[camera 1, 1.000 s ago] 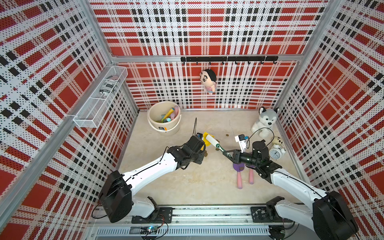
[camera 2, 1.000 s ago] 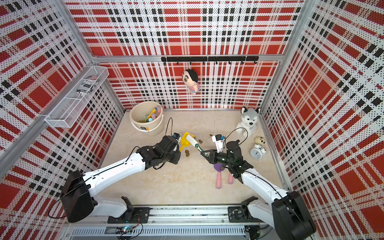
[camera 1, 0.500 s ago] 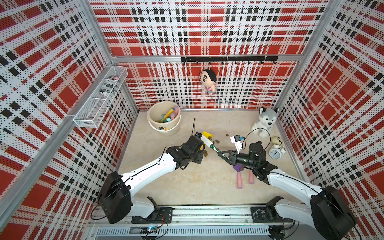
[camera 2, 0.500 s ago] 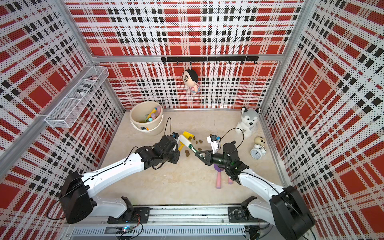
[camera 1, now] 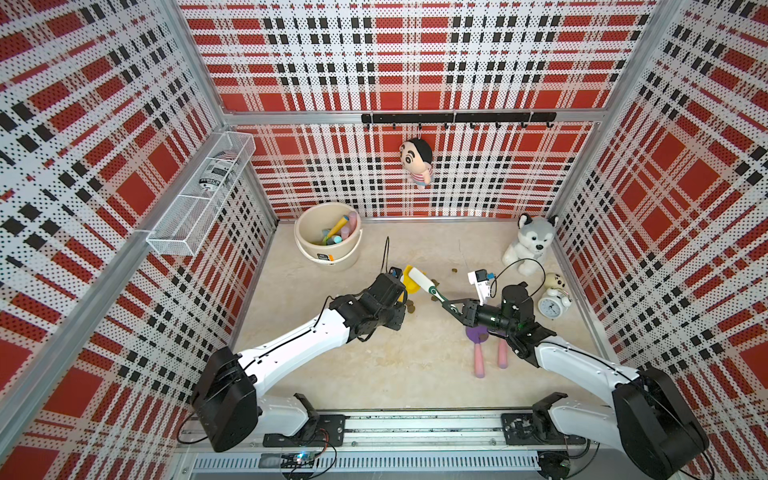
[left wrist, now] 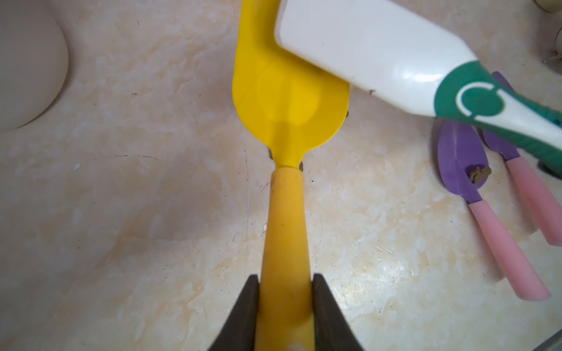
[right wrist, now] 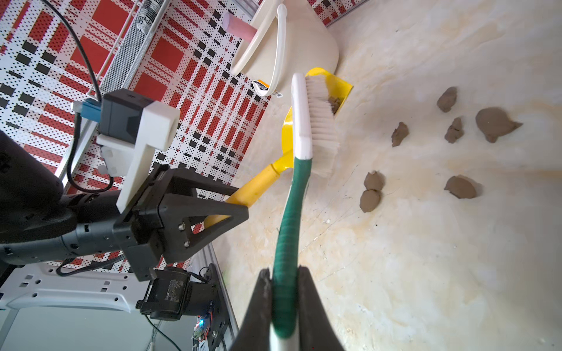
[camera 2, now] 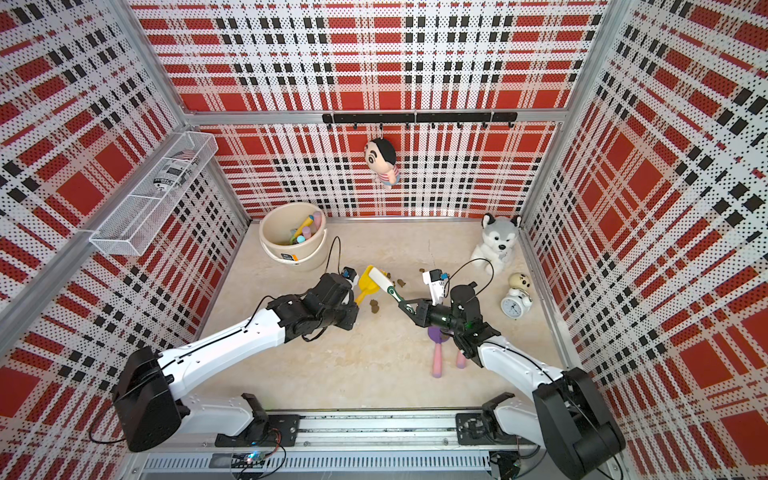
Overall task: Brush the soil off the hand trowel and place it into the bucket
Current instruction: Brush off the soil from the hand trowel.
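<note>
Yellow plastic, smooth and slightly waxy, is what the left pincer (left wrist: 286,281) is clamped on, its black jaws pressed to either side of a round, tapering handle. From there the hand trowel (left wrist: 289,100) runs out to a shallow scooped blade, which looks to be lifted just clear of the counter (left wrist: 121,182).

The right pincer (right wrist: 282,275) is closed tight on the ribbed green handle of a brush (right wrist: 301,121). The brush's flat white head lies across the blade, its stiff pale bristles down in the scoop. One small clump of soil (right wrist: 334,104) sits in the blade right at the bristle tips. More olive-brown lumps (right wrist: 494,123), clay-like and pebble-shaped, lie scattered on the pale marbled counter.

The bucket (camera 1: 349,253), cream, round and thick-rimmed, stands beyond the trowel's tip, near but apart, with other tools inside. Two purple spades (left wrist: 459,158) with pink handles lie by the right arm.

What worries me is that last clump. It looks sticky enough to smear or wedge in the blade's corner rather than drop. A hard sideways push could also twist that slick handle in the grip, or flick lumps toward the bucket.
</note>
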Controlling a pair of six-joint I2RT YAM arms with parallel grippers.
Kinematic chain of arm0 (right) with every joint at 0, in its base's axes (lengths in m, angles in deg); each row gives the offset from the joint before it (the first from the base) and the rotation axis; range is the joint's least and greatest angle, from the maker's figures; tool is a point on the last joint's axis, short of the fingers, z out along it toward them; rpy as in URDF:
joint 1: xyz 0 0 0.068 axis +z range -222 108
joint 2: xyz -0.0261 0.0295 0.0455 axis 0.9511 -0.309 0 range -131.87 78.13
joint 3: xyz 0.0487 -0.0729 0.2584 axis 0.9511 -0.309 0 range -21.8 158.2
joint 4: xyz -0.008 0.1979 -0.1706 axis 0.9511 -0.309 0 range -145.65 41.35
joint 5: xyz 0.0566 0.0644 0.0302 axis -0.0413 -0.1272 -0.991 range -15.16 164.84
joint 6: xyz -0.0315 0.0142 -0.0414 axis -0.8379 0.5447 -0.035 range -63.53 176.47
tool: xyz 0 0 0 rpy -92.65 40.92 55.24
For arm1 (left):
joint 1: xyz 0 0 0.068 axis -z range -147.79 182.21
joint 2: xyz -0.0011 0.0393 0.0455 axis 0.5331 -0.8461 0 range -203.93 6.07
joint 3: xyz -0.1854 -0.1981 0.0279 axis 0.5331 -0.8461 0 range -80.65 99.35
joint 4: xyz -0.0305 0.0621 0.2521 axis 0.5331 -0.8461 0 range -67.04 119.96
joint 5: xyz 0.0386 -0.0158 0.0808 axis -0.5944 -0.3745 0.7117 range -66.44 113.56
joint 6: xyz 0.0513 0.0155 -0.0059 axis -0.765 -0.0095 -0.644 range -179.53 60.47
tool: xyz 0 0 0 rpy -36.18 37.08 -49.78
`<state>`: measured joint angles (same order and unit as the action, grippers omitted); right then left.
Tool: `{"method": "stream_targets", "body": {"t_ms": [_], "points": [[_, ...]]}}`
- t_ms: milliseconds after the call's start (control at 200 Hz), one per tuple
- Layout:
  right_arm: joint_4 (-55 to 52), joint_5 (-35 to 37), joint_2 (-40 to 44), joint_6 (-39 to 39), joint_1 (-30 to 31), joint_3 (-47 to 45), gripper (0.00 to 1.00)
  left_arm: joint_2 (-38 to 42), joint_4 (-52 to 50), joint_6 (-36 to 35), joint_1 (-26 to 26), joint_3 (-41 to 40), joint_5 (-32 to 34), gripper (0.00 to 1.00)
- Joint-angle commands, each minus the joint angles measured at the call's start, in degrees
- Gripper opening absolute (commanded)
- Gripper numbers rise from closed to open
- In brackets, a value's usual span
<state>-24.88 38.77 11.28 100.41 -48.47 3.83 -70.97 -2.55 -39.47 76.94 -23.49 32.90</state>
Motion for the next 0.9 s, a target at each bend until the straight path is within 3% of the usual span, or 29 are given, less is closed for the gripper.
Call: {"method": "stream_targets", "body": {"t_ms": [0, 215, 356, 466, 601, 897], "points": [[-3.11, 4.87, 3.17, -0.62, -1.31, -0.55, 0.00, 2.33, 1.03, 0.42, -0.37, -0.28, 1.30, 0.00], [-2.78, 2.93, 8.50, -2.64, -1.36, -0.59, 0.00, 2.41, 0.94, 0.24, -0.52, -0.13, 1.13, 0.00], [-3.70, 10.40, 14.43, -6.79, -1.39, -2.39, 0.00, 3.89, 0.80, 0.66, -2.05, 0.74, -4.58, 0.00], [-2.08, 20.56, 19.21, -11.79, -1.42, -5.53, 0.00, 5.66, -1.13, 0.74, -3.27, 2.72, -7.30, 0.00], [-2.36, 25.24, 18.98, -23.61, -0.52, -6.35, 0.00, 7.14, -6.55, 0.82, -4.59, 7.35, -8.95, 0.00], [-7.48, 46.47, 8.16, -51.41, 22.18, -0.77, 0.00, 6.66, -16.62, 2.80, -6.23, 14.82, -11.00, 0.00]]}}
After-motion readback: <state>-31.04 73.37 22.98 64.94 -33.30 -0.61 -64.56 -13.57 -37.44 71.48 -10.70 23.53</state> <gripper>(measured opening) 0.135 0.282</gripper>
